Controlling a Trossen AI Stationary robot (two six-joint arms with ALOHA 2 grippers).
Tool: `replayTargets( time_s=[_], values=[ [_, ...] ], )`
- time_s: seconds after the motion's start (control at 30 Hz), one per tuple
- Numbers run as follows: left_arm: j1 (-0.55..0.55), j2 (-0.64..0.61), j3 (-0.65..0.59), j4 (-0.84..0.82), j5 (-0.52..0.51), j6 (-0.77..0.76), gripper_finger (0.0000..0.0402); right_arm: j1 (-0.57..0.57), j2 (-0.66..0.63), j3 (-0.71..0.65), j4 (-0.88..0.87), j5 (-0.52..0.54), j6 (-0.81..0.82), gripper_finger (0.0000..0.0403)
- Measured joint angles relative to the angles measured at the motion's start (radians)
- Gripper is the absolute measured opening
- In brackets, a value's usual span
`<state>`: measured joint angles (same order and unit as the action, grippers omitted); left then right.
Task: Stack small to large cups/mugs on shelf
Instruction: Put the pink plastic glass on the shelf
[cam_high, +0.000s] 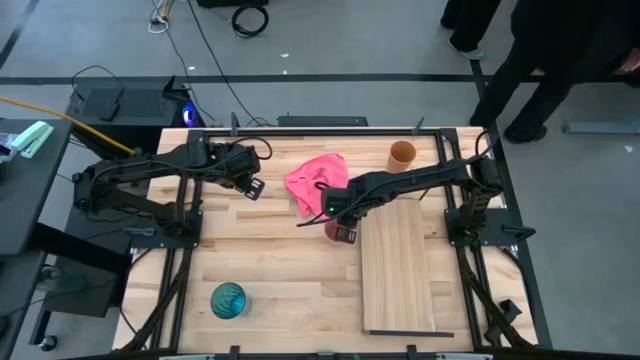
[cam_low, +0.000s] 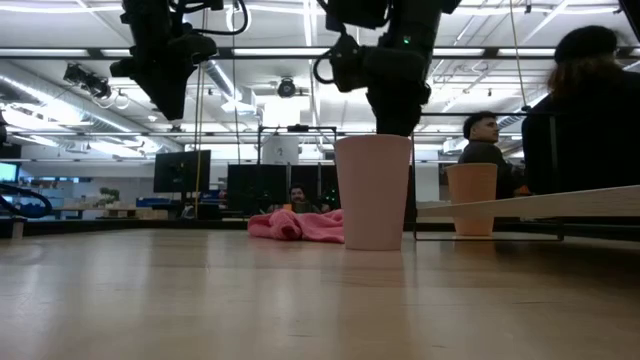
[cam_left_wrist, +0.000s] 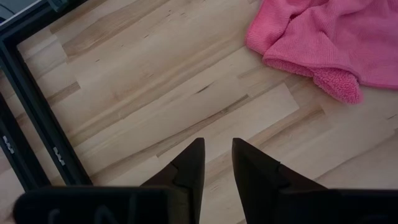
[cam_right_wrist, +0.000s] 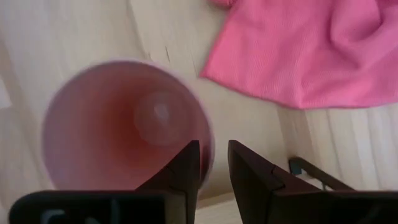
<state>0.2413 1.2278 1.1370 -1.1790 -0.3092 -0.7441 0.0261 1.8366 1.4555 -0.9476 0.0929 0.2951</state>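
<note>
The pale pink cup (cam_high: 331, 231) (cam_low: 373, 190) stands upright on its base on the table, beside the shelf's (cam_high: 400, 268) far left corner. My right gripper (cam_right_wrist: 214, 155) (cam_high: 342, 228) points down over the cup and is open. One finger is over its inside, the other outside, with the rim (cam_right_wrist: 210, 140) between them; no touch shows. The orange-brown cup (cam_high: 401, 155) stands at the far side. The teal cup (cam_high: 228, 300) stands near the front left. My left gripper (cam_left_wrist: 217, 152) (cam_high: 254, 186) hangs open above bare table, left of the pink cloth.
A crumpled pink cloth (cam_high: 316, 180) lies between the two grippers, just beyond the pink cup. The shelf board stands raised above the table's right half, its black wire frame (cam_high: 405, 331) at the near end. People stand and sit beyond the table's far right corner (cam_low: 585, 110).
</note>
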Motion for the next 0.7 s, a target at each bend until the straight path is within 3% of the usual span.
replayTargets(
  time_s=[0.43,0.7],
  values=[
    [0.0,0.0,0.0,0.008,0.0,0.0,0.0086,0.0,0.0,-0.026,0.004,0.0,0.016,0.0084],
    [0.0,0.0,0.0,0.009,0.0,-0.001,0.0074,0.0,-0.002,-0.023,0.006,-0.01,0.018,0.0015]
  ],
)
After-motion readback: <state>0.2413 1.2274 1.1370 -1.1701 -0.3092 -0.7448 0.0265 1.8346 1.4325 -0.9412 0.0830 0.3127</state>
